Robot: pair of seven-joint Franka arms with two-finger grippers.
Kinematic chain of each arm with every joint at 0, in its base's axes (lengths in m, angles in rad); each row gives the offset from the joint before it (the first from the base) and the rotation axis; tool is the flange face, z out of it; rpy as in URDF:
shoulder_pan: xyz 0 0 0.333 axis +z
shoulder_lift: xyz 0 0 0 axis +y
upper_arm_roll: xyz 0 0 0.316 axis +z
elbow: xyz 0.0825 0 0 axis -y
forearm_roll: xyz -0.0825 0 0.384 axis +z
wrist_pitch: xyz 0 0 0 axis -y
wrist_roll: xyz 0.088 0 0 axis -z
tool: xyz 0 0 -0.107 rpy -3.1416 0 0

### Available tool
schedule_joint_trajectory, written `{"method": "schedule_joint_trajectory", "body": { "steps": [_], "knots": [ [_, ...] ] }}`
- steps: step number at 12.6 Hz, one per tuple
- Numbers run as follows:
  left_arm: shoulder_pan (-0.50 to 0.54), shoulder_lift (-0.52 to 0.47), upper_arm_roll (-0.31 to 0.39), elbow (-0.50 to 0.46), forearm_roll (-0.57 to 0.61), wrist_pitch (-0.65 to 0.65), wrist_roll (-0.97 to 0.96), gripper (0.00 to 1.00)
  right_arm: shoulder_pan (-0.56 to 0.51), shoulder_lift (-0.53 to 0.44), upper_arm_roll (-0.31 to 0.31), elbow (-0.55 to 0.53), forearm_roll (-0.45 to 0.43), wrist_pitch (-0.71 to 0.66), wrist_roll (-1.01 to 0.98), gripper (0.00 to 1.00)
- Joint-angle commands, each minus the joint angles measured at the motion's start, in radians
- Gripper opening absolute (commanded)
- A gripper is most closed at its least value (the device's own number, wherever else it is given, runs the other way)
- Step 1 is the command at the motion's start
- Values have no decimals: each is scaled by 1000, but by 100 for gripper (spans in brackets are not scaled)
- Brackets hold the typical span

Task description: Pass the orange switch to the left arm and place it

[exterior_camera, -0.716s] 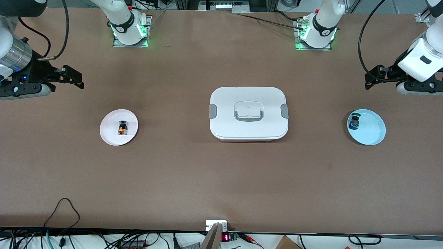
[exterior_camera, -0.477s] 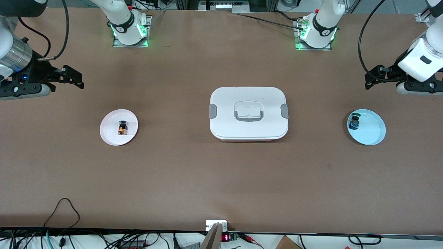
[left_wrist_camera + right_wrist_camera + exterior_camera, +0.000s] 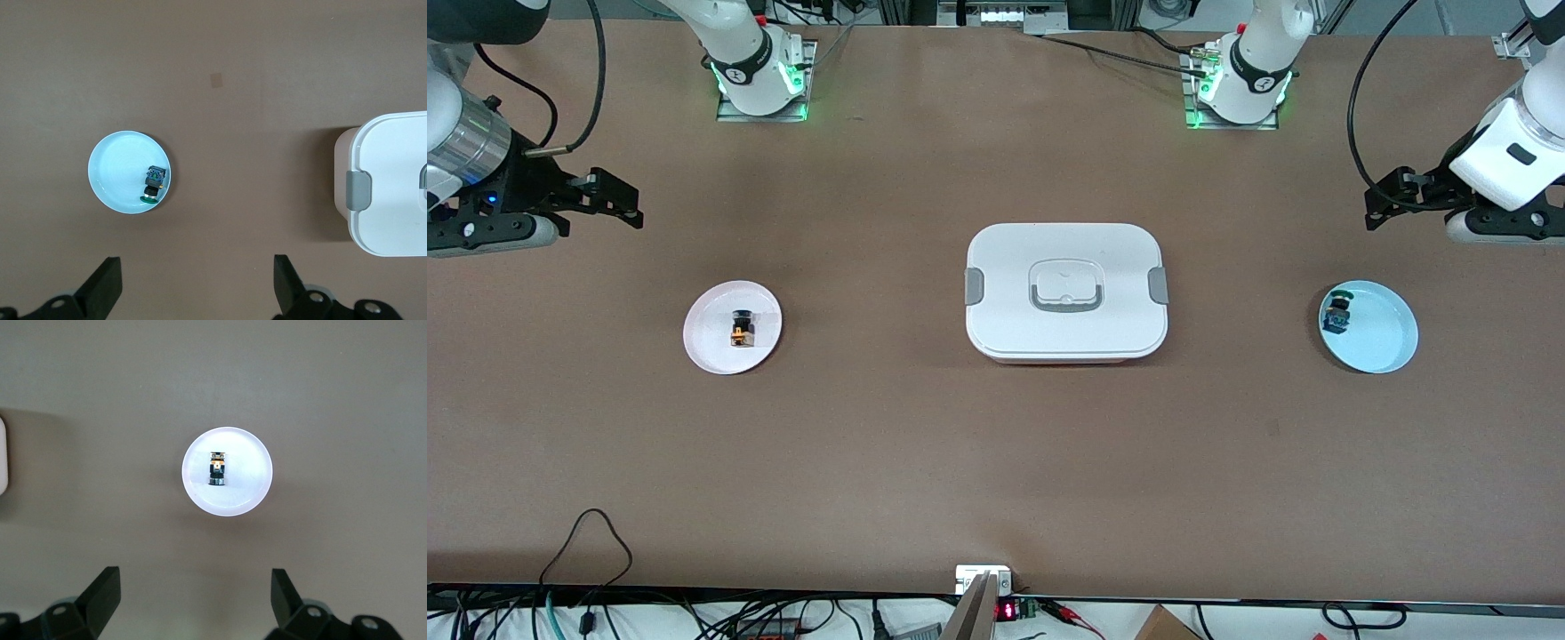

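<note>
The orange switch (image 3: 740, 328) lies on its side on a white plate (image 3: 710, 349) toward the right arm's end of the table; it also shows in the right wrist view (image 3: 217, 467). The white box (image 3: 1065, 289) with grey clips sits in the middle of the table; its end shows in the left wrist view (image 3: 393, 181). My right gripper (image 3: 627, 203) hangs open and empty in the air near the white plate. My left gripper (image 3: 1375, 206) hangs open and empty in the air near a light blue plate (image 3: 1383, 342).
A small black switch with green and blue parts (image 3: 1336, 311) lies on the light blue plate, and shows in the left wrist view (image 3: 153, 183). Both arm bases (image 3: 758, 76) stand along the table's edge farthest from the front camera. Cables run along the nearest edge.
</note>
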Motion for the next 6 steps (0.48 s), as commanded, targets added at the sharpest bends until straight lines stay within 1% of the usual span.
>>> {"method": "schedule_joint_trajectory", "body": {
  "steps": [1, 2, 6],
  "knots": [
    [-3, -16, 7, -7, -8, -7, 18, 100, -2, 16, 6, 23, -14, -9, -202, 100],
    [-3, -16, 7, -7, -8, -7, 18, 100, -2, 16, 4, 23, -16, -18, -310, 100],
    [-3, -16, 7, -7, -8, -7, 18, 100, -10, 19, -3, 23, -11, -23, -865, 100]
  ]
}}
